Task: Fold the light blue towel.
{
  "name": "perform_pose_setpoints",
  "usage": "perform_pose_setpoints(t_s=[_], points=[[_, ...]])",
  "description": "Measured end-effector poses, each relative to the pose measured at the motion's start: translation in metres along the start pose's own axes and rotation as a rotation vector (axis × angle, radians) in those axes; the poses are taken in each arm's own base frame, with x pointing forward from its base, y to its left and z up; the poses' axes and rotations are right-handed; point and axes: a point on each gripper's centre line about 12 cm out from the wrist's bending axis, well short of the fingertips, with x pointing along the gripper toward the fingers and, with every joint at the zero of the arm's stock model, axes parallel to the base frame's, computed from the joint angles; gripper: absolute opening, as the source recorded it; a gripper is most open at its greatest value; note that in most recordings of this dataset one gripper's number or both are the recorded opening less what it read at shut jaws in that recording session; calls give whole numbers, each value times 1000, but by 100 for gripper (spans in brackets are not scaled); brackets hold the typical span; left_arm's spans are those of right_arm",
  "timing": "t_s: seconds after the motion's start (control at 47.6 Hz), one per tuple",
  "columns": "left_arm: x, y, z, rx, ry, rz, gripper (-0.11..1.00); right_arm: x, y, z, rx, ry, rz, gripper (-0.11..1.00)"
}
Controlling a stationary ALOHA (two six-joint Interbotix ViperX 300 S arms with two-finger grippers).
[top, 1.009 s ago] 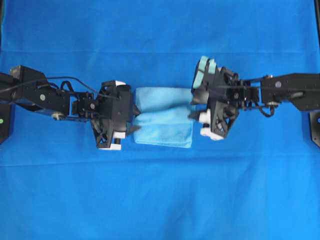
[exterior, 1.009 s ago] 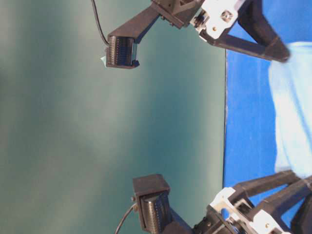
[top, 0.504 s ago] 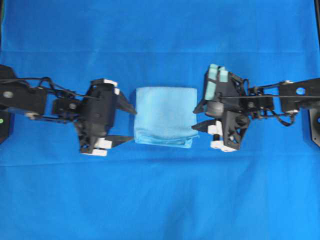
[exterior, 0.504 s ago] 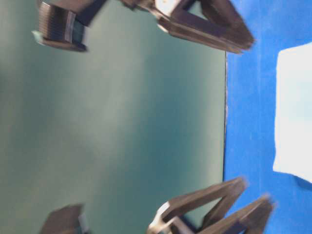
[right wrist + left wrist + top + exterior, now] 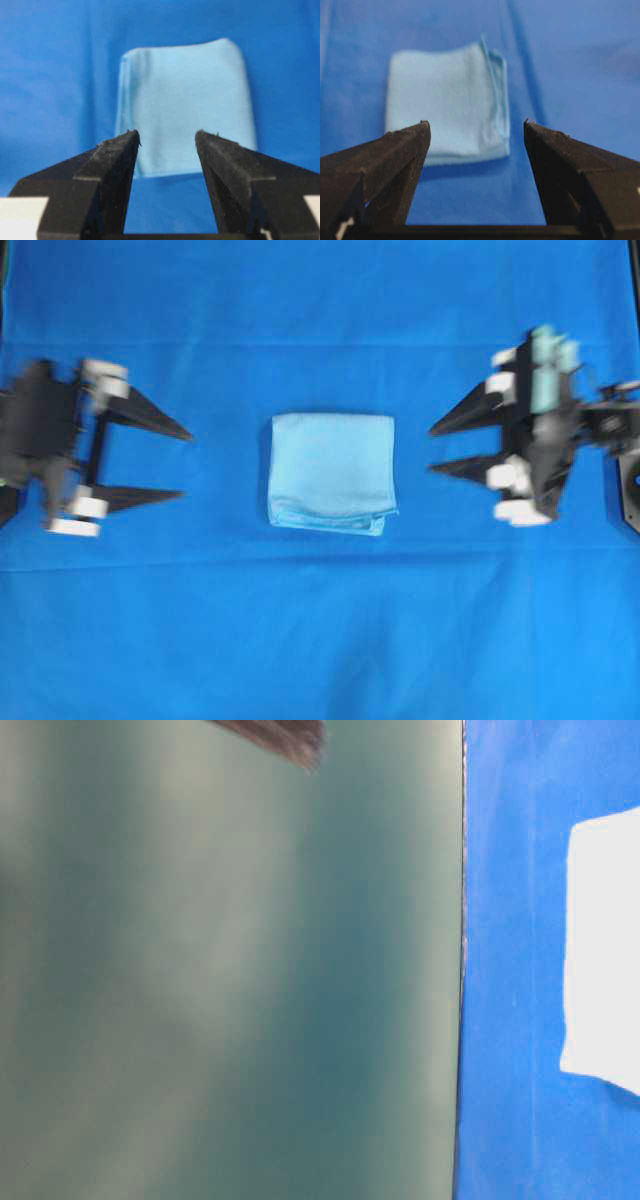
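Towel (image 5: pixel 331 473) folded into a compact, near-square pad, flat at centre of blue table cover (image 5: pixel 320 640); layered hems along near edge in overhead view. Left gripper (image 5: pixel 185 463) well apart to left of towel, jaws spread, nothing between them. Right gripper (image 5: pixel 432 449) well apart to right, jaws likewise spread, empty. Both pointing inward toward towel, blurred. In table-level view, towel a pale patch at right edge.

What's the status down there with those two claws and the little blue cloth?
Left gripper open, empty. Right gripper open, empty. Light blue towel folded, flat between them, untouched. Nothing in the way.
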Motion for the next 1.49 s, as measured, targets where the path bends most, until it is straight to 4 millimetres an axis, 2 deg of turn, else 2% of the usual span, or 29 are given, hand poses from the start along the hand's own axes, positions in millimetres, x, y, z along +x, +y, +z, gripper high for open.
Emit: perform_pose_setpoints(t_s=[0.168,0.294,0.546,0.694,0.967,1.492], points=[[-41,0,7,0,-61,2,72,-37,-7,3,-16,-109,-12,55],[-60,-1,2,3,-62,-2,72,-64,-11,-5,-31,-186,-23,55],[-83,0,-23,-5,-100,23,72,-93,-24,-48,-3,-267,-56,55],[-89,4,-42,-21,-96,61,72,-93,-31,-73,9,-270,-81,55],[-88,4,-53,-67,-82,66,72,-75,-36,-107,44,-253,-85,55],[-86,11,-61,-112,-68,115,72,-71,-36,-110,51,-246,-77,55]])
